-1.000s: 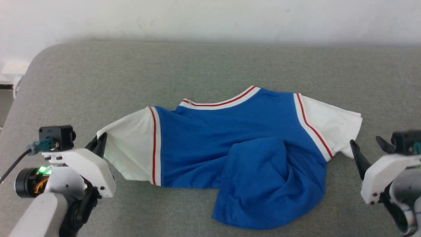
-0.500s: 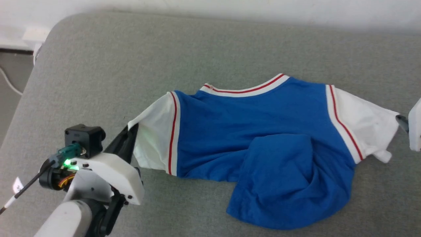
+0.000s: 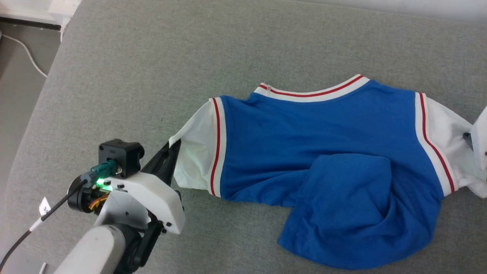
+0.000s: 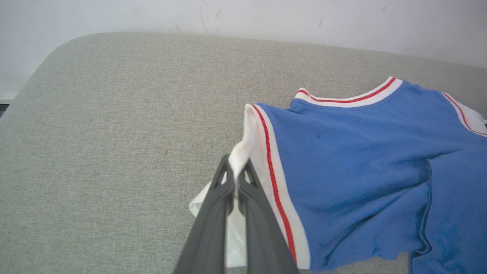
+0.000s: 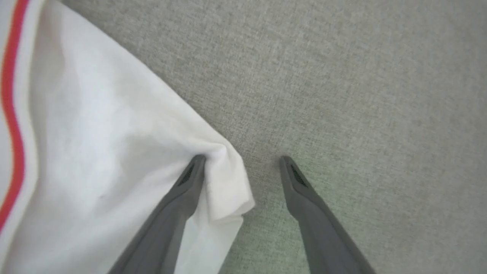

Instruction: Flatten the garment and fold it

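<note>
The garment (image 3: 304, 148), a royal-blue jersey T-shirt with white sleeves and red-and-white trim, lies spread on the grey cushion, its blue hem folded up over the lower right. No print shows on this side. My left gripper (image 3: 173, 146) is shut on the edge of the white left sleeve (image 4: 237, 165), which rises between the dark fingers (image 4: 213, 220). My right gripper (image 5: 243, 160) is open at the cuff of the white right sleeve (image 5: 95, 133), one fingertip (image 5: 196, 163) pressing on the cloth, the other over bare cushion. Its white housing (image 3: 480, 140) sits at the head view's right edge.
The grey cushion (image 3: 152, 68) stretches wide behind and left of the shirt, ending at a white wall (image 4: 228, 15). At the upper left of the head view the cushion's rounded corner drops to a floor with a white cable (image 3: 28, 57).
The head camera has swung left and down, shifting the whole scene right. My left gripper keeps hold of the left sleeve; my right gripper has come onto the right sleeve's cuff.
</note>
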